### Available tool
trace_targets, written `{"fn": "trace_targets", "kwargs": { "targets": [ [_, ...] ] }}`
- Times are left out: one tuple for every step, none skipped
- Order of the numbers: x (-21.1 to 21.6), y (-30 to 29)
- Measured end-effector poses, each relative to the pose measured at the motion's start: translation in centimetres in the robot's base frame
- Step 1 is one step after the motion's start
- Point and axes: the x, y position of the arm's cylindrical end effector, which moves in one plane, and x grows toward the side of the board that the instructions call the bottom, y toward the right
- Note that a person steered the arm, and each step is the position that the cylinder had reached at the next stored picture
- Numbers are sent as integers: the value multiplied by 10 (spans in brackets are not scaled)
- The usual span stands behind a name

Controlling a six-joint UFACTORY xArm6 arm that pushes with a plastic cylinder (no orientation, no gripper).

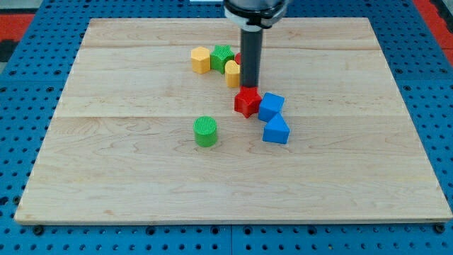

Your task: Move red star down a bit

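Note:
The red star [246, 101] lies near the board's middle, a little toward the view's top. My tip [249, 86] stands right at its top edge, touching or nearly touching it. A blue cube [271, 106] touches the star on the view's right. Another blue block [276, 130] lies just below that cube.
A yellow block [201, 59], a green star [222, 57] and a second yellow block [233, 73] cluster left of the rod. A bit of another red block [239, 57] shows behind the rod. A green cylinder [206, 131] stands lower left. The wooden board [106, 177] sits on a blue pegboard.

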Motion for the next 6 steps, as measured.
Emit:
{"fn": "trace_targets", "kwargs": {
  "targets": [
    [0,30],
    [0,31],
    [-2,23],
    [-10,16],
    [-10,-2],
    [-5,-14]
  ]
}}
